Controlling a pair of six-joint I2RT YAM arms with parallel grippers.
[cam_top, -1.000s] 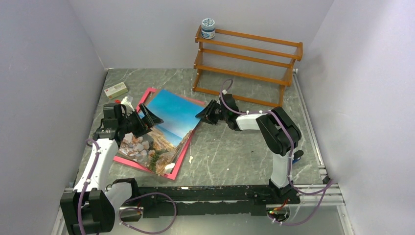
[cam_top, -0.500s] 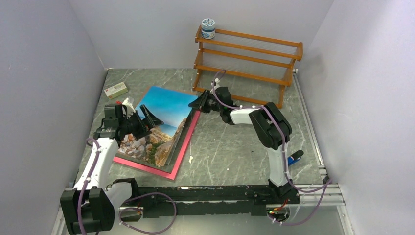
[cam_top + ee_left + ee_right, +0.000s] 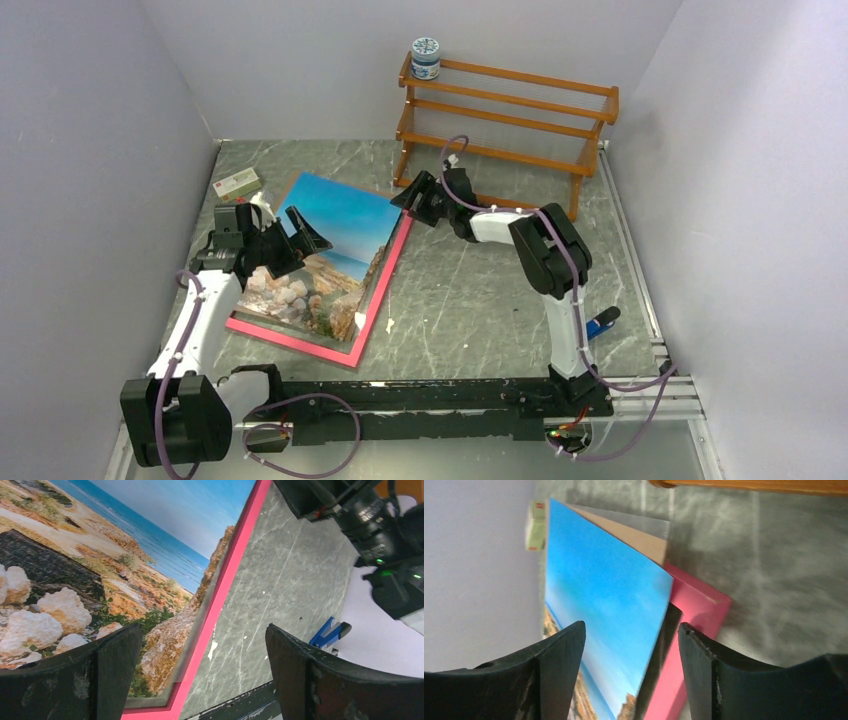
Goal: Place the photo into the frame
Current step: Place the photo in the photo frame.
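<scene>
On marbled table (image 3: 480, 290), lilac walls (image 3: 90, 120) | photo (image 3: 335, 235) on frame (image 3: 383, 290) | left, right jaws spread

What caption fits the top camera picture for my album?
Seashore photo lies over the pink frame, with left claw and right claw open at either side.

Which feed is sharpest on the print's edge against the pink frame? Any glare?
Left wrist view: crisp on the rectangular seashore photo print and thin pink picture frame. Right wrist view: soft throughout, orange-brown wooden rack smeared. Top view: even light, a small glare spot on the print's lower right edge.
</scene>
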